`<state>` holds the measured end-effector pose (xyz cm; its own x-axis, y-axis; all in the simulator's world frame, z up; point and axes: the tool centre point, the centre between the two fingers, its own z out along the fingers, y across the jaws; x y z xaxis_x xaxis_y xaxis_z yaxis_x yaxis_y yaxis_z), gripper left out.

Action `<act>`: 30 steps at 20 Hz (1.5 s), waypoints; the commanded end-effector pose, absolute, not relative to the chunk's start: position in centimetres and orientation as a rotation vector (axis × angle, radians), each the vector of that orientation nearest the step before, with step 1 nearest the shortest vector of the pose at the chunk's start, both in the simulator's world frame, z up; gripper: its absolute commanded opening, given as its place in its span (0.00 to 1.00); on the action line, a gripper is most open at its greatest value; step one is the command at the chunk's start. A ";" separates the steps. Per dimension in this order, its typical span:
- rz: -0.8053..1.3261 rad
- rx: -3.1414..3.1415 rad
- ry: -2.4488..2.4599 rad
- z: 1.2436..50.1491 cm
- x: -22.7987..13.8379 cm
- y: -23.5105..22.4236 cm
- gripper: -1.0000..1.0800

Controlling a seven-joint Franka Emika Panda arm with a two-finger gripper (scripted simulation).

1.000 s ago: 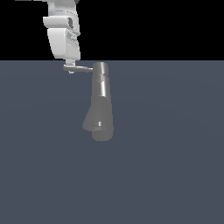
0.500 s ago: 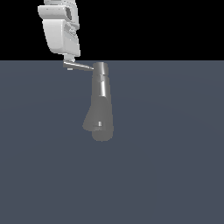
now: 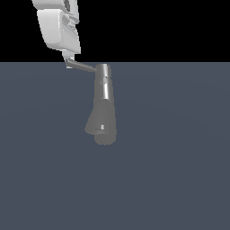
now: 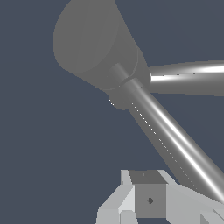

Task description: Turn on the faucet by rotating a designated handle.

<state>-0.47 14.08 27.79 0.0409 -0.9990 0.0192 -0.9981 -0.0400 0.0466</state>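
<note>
Exterior view: the faucet (image 3: 104, 108) stands at centre on a plain blue-grey surface (image 3: 179, 170), black void behind. It looks rigid, polished metal, likely slippery. The handle (image 3: 84, 67), a slim stiff rod, leaves its cap toward ten o'clock; I judge it best worked near its free tip, where leverage is greatest. My gripper (image 3: 68, 63) meets that tip from twelve o'clock. Whether my fingers (image 4: 151, 199) clasp the rod or merely press beside it, I cannot tell.
</note>
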 end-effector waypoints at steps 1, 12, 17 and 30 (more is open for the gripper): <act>-0.032 2.221 -2.147 27.9 -1.1 13.0 0.00; -0.037 2.224 -2.138 29.1 -4.0 10.4 0.00; -0.040 2.226 -2.134 29.7 -5.3 9.2 0.00; -0.040 2.231 -2.129 30.2 -6.0 4.0 0.00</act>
